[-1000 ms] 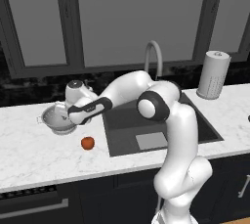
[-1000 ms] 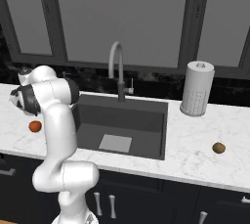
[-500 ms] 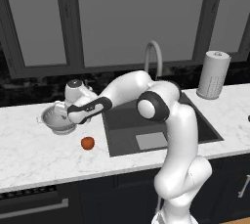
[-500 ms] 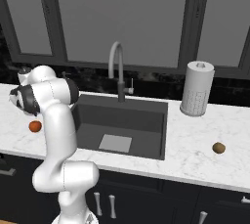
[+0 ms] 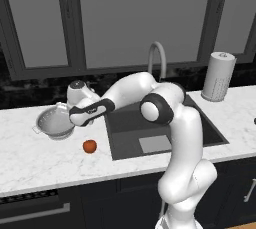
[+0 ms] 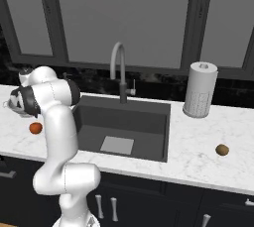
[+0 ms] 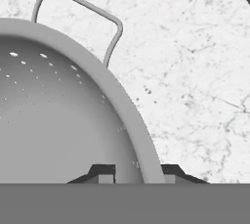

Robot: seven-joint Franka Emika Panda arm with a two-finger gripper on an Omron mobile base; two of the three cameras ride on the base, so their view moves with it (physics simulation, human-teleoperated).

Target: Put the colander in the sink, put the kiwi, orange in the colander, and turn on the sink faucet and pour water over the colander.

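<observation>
Simulated kitchen scene. The white arm reaches left across the marble bench (image 5: 30,158) to the colander (image 5: 54,122), which sits on the bench to the left of the sink (image 5: 150,128), outside the basin. In the hand view the gripper (image 7: 133,171) straddles the colander's rim (image 7: 141,145): one dark fingertip lies inside the perforated wall and the other outside, the jaws drawn in closely on the rim between them. One loop handle (image 7: 80,15) of the colander projects over the bench surface. The orange (image 5: 89,146) rests on the bench just in front of the colander, apart from it. The kiwi (image 6: 222,149) lies on the bench right of the sink, near the paper towel roll (image 6: 200,89). The sink faucet (image 6: 119,75) stands behind the basin.
</observation>
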